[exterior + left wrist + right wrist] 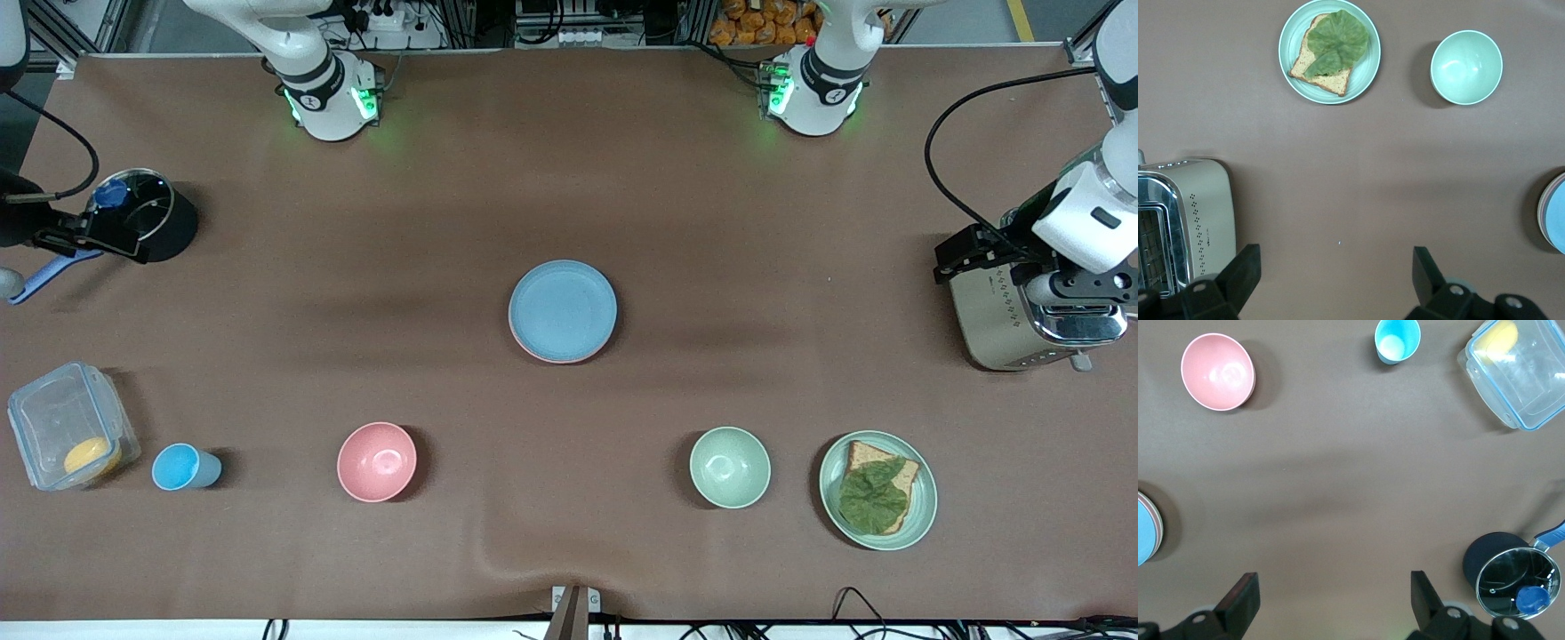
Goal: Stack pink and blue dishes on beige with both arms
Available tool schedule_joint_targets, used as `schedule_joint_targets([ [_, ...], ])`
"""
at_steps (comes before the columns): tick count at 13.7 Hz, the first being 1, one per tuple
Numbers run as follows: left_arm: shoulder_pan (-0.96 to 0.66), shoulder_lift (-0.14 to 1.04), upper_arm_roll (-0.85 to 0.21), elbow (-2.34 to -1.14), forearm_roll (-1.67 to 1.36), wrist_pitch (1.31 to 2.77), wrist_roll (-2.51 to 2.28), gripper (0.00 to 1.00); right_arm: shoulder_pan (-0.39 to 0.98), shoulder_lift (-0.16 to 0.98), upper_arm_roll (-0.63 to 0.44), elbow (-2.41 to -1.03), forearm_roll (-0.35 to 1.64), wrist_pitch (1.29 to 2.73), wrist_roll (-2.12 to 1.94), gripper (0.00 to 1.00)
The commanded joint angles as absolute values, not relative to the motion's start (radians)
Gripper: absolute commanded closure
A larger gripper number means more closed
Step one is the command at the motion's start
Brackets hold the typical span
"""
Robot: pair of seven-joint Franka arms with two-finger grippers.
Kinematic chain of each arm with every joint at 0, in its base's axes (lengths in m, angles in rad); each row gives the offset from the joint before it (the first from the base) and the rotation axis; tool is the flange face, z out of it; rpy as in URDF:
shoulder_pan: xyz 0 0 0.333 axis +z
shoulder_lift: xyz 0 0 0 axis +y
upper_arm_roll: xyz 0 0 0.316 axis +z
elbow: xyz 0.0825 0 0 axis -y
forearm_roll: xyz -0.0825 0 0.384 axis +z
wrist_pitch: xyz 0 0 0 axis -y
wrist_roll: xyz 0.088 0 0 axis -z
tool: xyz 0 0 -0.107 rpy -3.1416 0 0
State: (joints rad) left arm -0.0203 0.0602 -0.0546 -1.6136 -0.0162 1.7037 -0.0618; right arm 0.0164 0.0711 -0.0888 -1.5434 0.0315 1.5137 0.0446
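The light blue plate [563, 309] lies in the middle of the table on top of a stack. The pink plate's rim [537, 353] peeks out under it. The beige plate is hidden beneath them. The stack's edge shows in the left wrist view [1555, 217] and the right wrist view [1146, 532]. My left gripper [962, 256] hangs open and empty over the toaster [1005, 320], its fingers wide apart over bare cloth [1335, 275]. My right gripper [60, 238] is open and empty too [1331, 597], up beside the black pot [153, 218].
Nearer the front camera stand a clear lidded box [67, 427], a small blue cup [178, 467], a pink bowl [377, 461], a pale green bowl [730, 467] and a green plate [925, 511] with toast and a leaf. The brown cloth has a ridge at its front edge [498, 556].
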Motion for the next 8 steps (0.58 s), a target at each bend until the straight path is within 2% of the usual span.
schedule_joint_targets([
  [1,-0.014,0.067,-0.058,-1.589,-0.002,1.681,-0.048,0.0,0.011,0.075,-0.083,-1.532,0.009,1.513,0.035,0.0],
  [8,-0.014,0.067,-0.058,-1.591,-0.002,1.681,-0.048,0.0,0.008,0.077,-0.083,-1.532,0.009,1.531,0.029,0.0],
])
